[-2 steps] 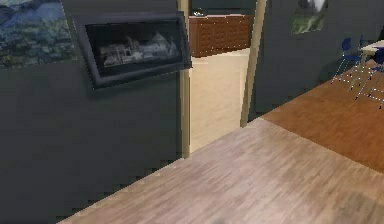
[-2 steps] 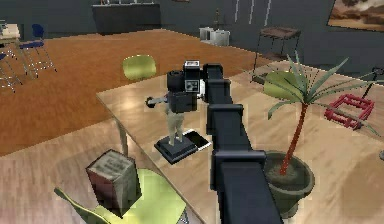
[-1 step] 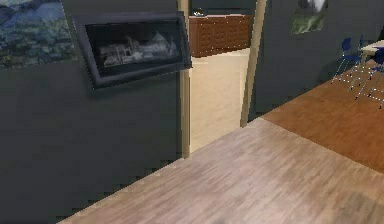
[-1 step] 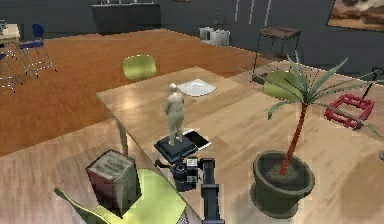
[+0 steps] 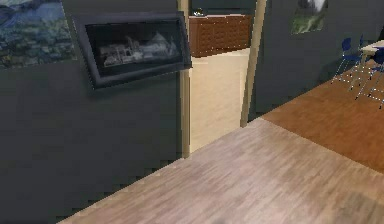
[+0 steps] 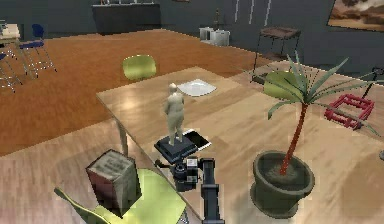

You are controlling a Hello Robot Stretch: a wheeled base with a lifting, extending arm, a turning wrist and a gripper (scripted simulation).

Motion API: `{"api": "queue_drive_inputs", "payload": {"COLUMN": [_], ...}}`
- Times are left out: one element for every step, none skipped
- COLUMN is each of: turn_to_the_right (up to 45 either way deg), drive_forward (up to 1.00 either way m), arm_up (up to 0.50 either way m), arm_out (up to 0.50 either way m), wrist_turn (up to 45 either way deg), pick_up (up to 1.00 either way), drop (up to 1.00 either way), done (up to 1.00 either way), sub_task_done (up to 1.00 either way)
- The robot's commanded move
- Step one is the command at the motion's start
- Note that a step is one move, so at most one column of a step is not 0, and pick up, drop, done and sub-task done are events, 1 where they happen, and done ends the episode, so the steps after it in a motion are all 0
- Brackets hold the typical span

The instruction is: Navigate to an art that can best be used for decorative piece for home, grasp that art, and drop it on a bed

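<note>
Dark grey walls (image 5: pixel 40 130); wood floor (image 5: pixel 250 180); pale wooden table (image 6: pixel 240 115); blue chairs (image 5: pixel 352 55).

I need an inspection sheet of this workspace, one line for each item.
surface: light wooden table, flat.
job's things: pale statuette upright on a dark base.
clutter: potted palm, brown box, white sheet, red object.
hand: the hand is by the statuette's base; cannot tell whether it holds anything.
cables: nothing seen.
surroundings: green chair, blue chairs, framed picture.
</note>
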Motion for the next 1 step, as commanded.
{"api": "queue_drive_inputs", "payload": {"turn_to_the_right": [0.0], "drive_forward": [0.00], "arm_up": [0.10], "arm_out": [0.00], "wrist_turn": [0.0], "pick_up": [0.00], "drop": [0.00], "done": [0.00], "sub_task_done": [0.00]}}
